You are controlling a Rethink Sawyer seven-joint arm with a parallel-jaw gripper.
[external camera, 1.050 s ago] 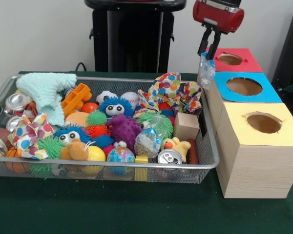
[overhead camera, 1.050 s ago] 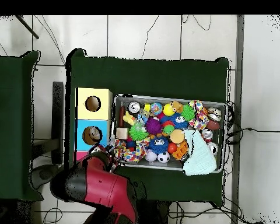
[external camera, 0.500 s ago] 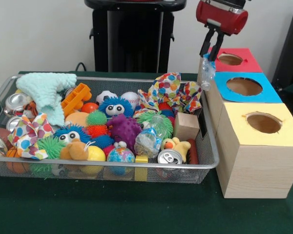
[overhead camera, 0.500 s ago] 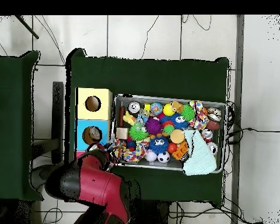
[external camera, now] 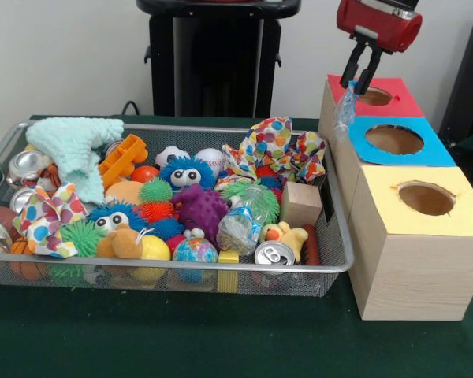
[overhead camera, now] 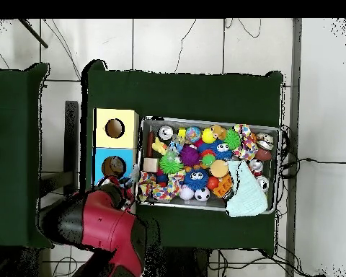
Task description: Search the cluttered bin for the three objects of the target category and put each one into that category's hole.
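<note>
Bin is a silver wire-mesh tray, packed: mint knitted cloth far left, polka-dot fabric scraps, spiky rubber balls, blue furry googly-eyed toys, crushed drink cans, small cardboard box at the right end. Right of it, three wooden boxes with round holes: yellow-topped box nearest the camera, blue-topped box in the middle, red-topped box farthest

Gripper is up out of the bin, black fingers pinched on a crumpled clear plastic bottle with a blue label. Bottle hangs below the tips against the left corner where the red and blue tops meet, not over any hole yet

Risks, my read:
- grip is only on the top end of the bottle, so it could slip out in transit and land on the table or back in the bin
- bottle dangles low and sits right at the box edge, so a sideways move without more height could snag it on the box wall and pull it loose
- it's fairly stiff; a release off-centre could leave it caught on the rim rather than dropping through
- can't tell which hole is the target, so red vs blue is open

Views: front shows the pinch, the hanging bottle and its height against the box tops. Overhead has the red arm housing covering the red box and the gripper, bottle not made out; it does show something already sitting inside the blue hole, while the yellow hole reads dark
</note>
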